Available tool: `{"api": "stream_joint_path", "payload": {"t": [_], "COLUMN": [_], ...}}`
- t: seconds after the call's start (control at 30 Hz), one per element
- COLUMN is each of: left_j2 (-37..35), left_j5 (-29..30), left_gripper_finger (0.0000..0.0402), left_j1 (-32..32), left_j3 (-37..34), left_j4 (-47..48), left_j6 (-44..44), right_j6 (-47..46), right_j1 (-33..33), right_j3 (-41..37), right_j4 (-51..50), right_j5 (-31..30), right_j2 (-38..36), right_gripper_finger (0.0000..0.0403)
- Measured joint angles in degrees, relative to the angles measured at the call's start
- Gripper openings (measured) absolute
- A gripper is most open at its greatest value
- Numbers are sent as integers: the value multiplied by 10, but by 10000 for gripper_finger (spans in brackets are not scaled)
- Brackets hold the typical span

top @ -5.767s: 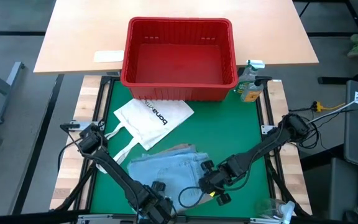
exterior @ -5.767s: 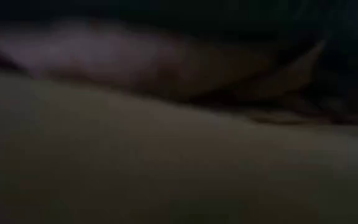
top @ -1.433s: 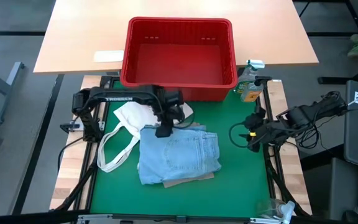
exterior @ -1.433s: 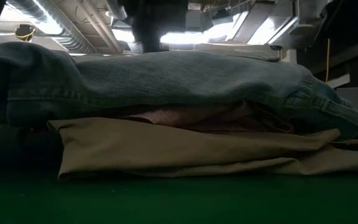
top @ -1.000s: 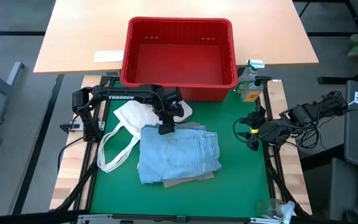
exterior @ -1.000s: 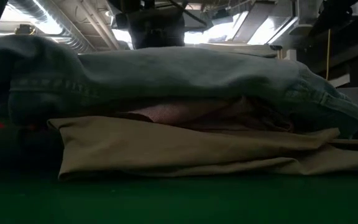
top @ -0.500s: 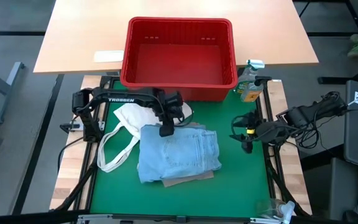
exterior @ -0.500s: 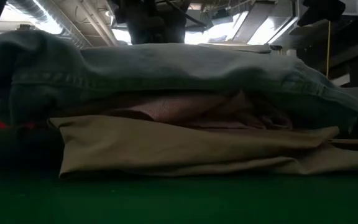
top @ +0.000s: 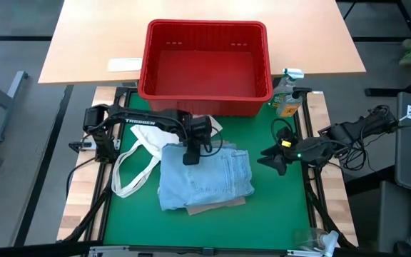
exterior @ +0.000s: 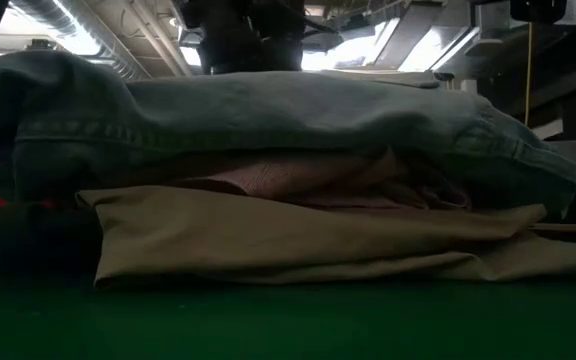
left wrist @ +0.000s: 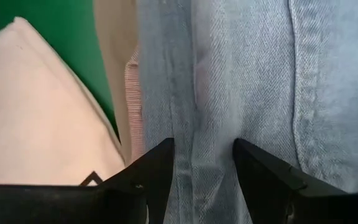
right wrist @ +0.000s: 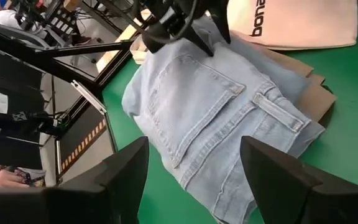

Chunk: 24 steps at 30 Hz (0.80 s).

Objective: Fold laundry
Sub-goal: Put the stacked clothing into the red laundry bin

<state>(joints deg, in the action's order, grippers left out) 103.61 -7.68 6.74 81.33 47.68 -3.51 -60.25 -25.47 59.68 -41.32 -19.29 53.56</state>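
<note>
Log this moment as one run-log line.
left claw: open, over jeans | right claw: open, beside stack | trousers: bottom of stack

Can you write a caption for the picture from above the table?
Left gripper hovers over folded jeans while right gripper waits open beside them.

L gripper [top: 190,155] jaws parted; R gripper [top: 272,163] wide.
</note>
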Motion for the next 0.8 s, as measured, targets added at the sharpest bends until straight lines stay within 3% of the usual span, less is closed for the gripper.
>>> {"api": "stream_joint_path", "payload": {"t": [0.13,0.4,0.63,0.8], "left_j2": [2,1,2,3], "left_j5": [7,3,-3,-4], "left_gripper_finger": [165,165,165,165], "left_j1": [-2,4,3,2], "left_j3": [-40,-100,-104,-104], "left_j4": [-34,-66,-104,-116], "left_j6": [-1,36,48,49], "right_j6": [1,3,9,109], "right_j1": [0,3,55,98], "right_j3": [0,0,0,0], "right_j4": [-9,-17,-7,49], "right_j5": [-15,-131,-85,-40], "right_j2": [9,88,179,222], "right_gripper_finger": [254,254,254,254]}}
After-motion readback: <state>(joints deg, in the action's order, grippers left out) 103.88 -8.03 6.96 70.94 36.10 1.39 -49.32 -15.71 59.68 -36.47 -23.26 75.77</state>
